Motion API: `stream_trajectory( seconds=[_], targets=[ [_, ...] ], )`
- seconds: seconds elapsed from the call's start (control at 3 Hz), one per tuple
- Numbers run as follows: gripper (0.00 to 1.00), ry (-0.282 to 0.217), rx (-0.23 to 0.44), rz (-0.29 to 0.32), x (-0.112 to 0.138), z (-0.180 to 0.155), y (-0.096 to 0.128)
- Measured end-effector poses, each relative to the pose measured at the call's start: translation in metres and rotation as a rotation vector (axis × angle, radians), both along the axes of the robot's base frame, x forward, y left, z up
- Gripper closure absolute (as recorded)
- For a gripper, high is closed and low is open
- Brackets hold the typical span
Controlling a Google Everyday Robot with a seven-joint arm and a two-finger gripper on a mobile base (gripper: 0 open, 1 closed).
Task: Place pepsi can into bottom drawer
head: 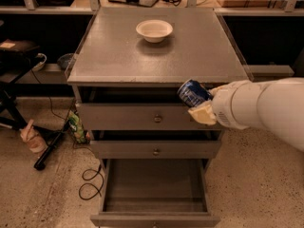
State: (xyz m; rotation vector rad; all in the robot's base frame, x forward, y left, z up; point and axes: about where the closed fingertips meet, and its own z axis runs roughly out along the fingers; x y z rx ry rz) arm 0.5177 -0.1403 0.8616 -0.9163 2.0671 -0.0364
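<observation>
The pepsi can (192,93) is dark blue with white markings, tilted, held in my gripper (202,103) in front of the top drawer's right side, just below the cabinet's top edge. The cream fingers (203,113) are shut on the can, and the white arm reaches in from the right. The bottom drawer (154,218) is pulled open below, its grey inside bare and its front at the frame's lower edge. The can is well above it and toward its right side.
A cream-white bowl (154,30) sits on the grey cabinet top (118,61). Two shallower drawers (154,148) are slightly open above the bottom one. Cables, a green packet (77,127) and stand legs lie on the floor to the left.
</observation>
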Motion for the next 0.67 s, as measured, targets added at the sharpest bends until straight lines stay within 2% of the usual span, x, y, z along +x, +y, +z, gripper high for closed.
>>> stream_trajectory(
  seconds=[0.67],
  targets=[
    [1.0, 0.062, -0.053, -0.035, -0.007, -0.05, 0.0]
  ],
)
